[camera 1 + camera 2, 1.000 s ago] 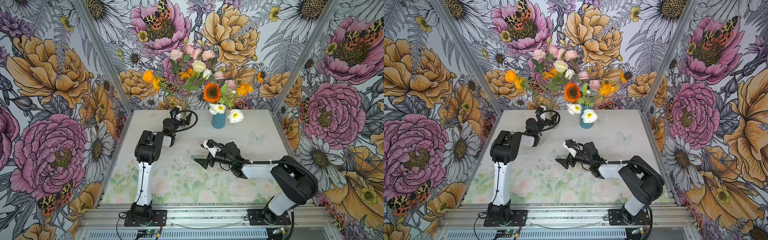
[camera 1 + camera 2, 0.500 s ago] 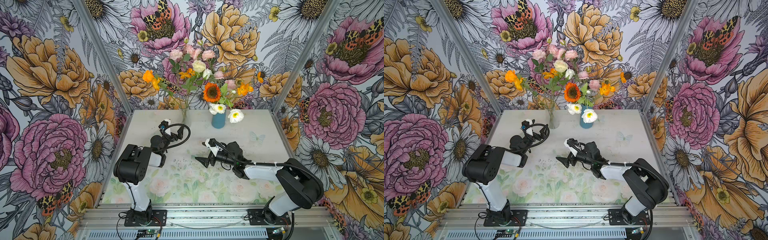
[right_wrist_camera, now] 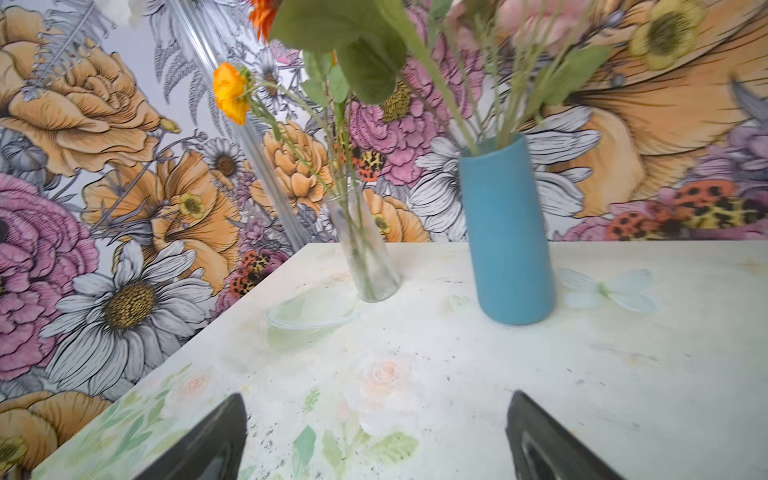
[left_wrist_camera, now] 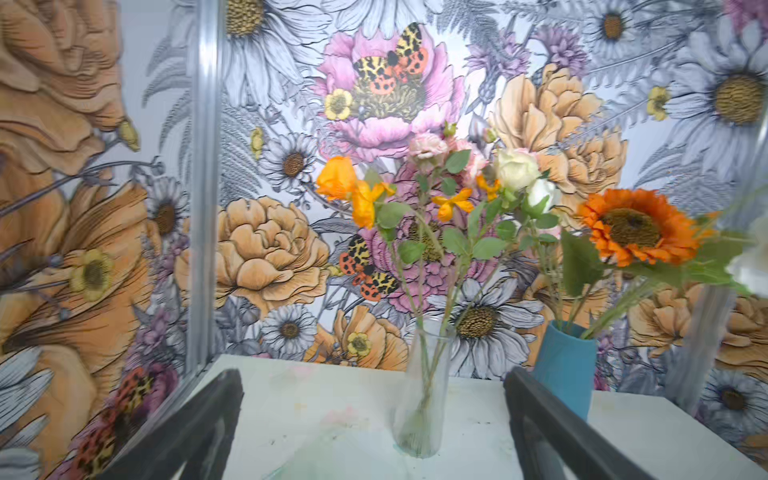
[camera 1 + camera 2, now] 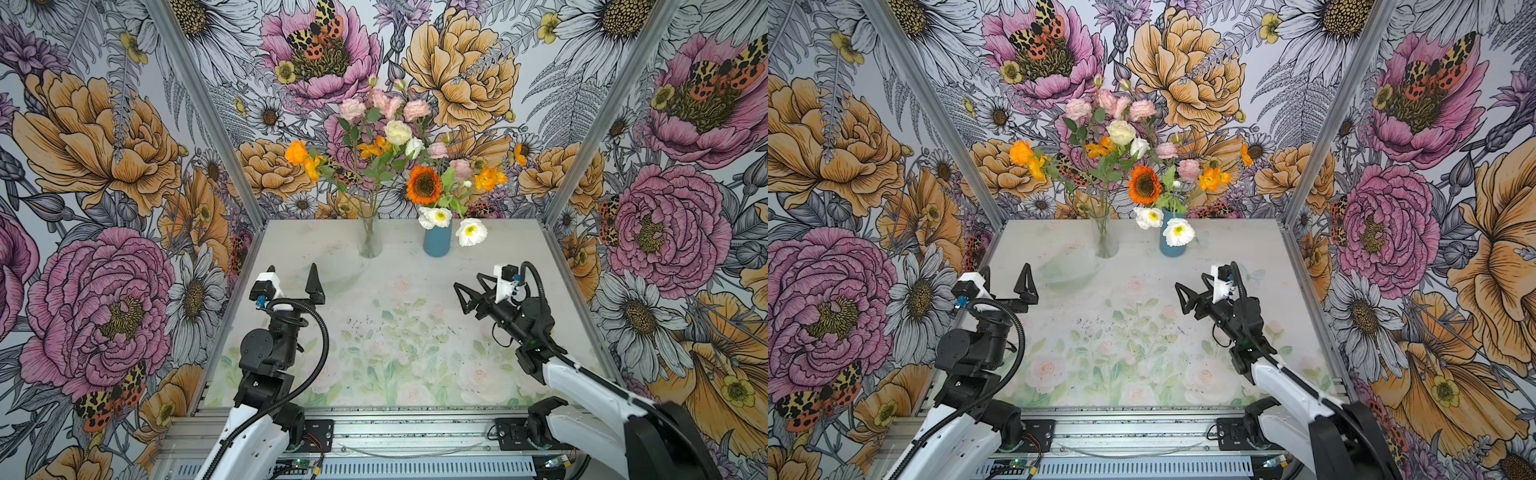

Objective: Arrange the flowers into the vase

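Both arms moving over the table (image 5: 498, 257). Left gripper (image 5: 293, 278) had its fingers (image 4: 199, 432) wide apart with nothing between them. Right gripper (image 5: 467, 282) was likewise spread and empty. Neither touched a stem.

Location of the flowers (image 5: 397, 132): we found none lying loose on the table. The pink, cream and orange heads stood upright in the glass vase (image 5: 370, 239) at the back. The sunflower (image 5: 423, 184), the white yellow-centred heads and a few more stems were in the blue vase (image 5: 437, 243) just beside it. A faint green print on the table top lay near the glass vase, on the left gripper's side.

Handling estimate, judged from looks only:
- Stems were long and thin, so we took them to be light and somewhat springy. A pinch should slip little if squared across the stem.
- Heads looked soft and crushable, and the sunflower top-heavy. We would not grip on petals.
- Best hold in our view: bare stem between the vase rim and the lowest leaves, where the stalks fan apart.
- The glass vase was narrow, tall and loaded high, so we judged it easy to tip. Any pull should go straight up along the stem.
- Stems crossed inside the glass, so lifting one might drag its neighbours.
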Tool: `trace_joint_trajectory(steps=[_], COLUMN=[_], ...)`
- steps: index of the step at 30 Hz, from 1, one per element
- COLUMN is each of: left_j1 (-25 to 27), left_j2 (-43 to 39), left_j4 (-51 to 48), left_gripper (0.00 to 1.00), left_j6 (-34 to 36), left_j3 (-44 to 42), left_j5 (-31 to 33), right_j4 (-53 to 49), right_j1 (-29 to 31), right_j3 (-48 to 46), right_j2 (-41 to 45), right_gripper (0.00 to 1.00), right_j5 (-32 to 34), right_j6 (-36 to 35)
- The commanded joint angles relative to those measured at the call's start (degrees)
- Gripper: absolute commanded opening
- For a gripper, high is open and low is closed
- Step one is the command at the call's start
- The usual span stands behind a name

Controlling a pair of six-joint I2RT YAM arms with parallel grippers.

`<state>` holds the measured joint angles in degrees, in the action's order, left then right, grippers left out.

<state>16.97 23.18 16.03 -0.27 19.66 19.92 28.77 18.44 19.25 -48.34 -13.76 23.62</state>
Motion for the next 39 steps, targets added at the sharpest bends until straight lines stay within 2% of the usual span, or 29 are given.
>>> trace_joint_trajectory(steps=[1, 3, 5, 8, 11, 14, 18, 20, 23, 25, 26, 27, 29, 30, 32, 35, 37, 39], left_j1=[0.1, -0.2, -0.9, -3.1, -7.1, -11.8, -18.4, -18.9, -19.0, -19.1, -19.2, -19.6, -19.5, -19.6, -19.7, -19.8, -19.7, -19.4], left_j2=[-2.5, -1.4, 1.8, 10.1, 19.6, 29.8, 43.2, 47.4, 54.3, 62.4, 68.0, 69.0, 64.0, 65.0, 66.3, 66.0, 65.4, 65.6], left_j4=[-10.1, -7.1, -4.6, 3.2, 14.1, 19.7, 41.9, 43.9, 45.0, 54.5, 62.4, 62.1, 51.6, 51.8, 51.7, 46.5, 38.4, 37.7], left_gripper=[0.99, 0.99, 0.99, 0.99, 0.99, 0.99, 0.99, 0.99, 0.99, 0.99, 0.99, 0.99, 0.99, 0.99, 0.99, 0.99, 0.99, 0.99], left_j6=[-0.8, 0.5, 2.2, 4.7, 5.7, 5.6, -0.5, -2.2, -1.9, -2.3, -1.9, -2.2, -2.0, -2.0, -1.7, -0.3, 0.5, 1.1], left_j3=[-6.4, -8.0, -8.4, -9.5, -10.8, -9.5, -13.2, -11.6, -7.9, -8.3, -9.0, -8.9, -7.0, -6.0, -4.9, -2.2, 1.2, 2.1], left_j5=[11.3, 12.6, 13.6, 12.6, 6.3, 1.1, -6.3, -7.4, -11.0, -12.0, -13.1, -14.4, -14.1, -14.4, -16.6, -20.0, -22.0, -23.1], right_j4=[-31.8, -42.2, -48.4, -49.8, -47.0, -42.5, -33.4, -29.2, -22.2, -15.2, -8.4, -0.4, 11.2, 14.5, 15.8, 24.0, 29.6, 35.2], right_j1=[0.0, -0.3, -0.9, -2.1, -3.7, -6.5, -11.3, -13.2, -13.6, -13.8, -14.1, -14.2, -14.5, -14.8, -15.6, -16.1, -16.3, -17.7], right_j3=[3.0, 3.8, 3.6, 1.6, 1.3, 2.6, 2.3, 2.1, 1.0, -1.7, -4.1, -7.1, -10.3, -10.0, -7.6, -5.0, -4.7, -5.4], right_j2=[17.3, 26.6, 33.1, 34.8, 26.4, 16.6, 8.5, 5.5, 2.2, 0.0, -1.5, -3.6, -9.8, -13.3, -17.8, -26.7, -32.1, -37.1], right_gripper=[0.99, 1.0, 0.99, 1.0, 1.0, 0.99, 0.99, 0.99, 0.99, 0.99, 1.0, 0.99, 1.0, 1.0, 1.0, 0.99, 1.0, 1.0], right_j5=[14.8, 20.9, 26.8, 29.6, 30.9, 30.4, 27.2, 23.9, 25.7, 28.3, 28.6, 28.5, 30.2, 31.9, 28.7, 25.1, 25.5, 24.4], right_j6=[-3.7, -7.1, -7.8, -7.1, -7.8, -9.5, -9.3, -9.2, -11.1, -11.8, -12.6, -14.1, -15.9, -16.3, -18.3, -20.0, -20.6, -19.0])
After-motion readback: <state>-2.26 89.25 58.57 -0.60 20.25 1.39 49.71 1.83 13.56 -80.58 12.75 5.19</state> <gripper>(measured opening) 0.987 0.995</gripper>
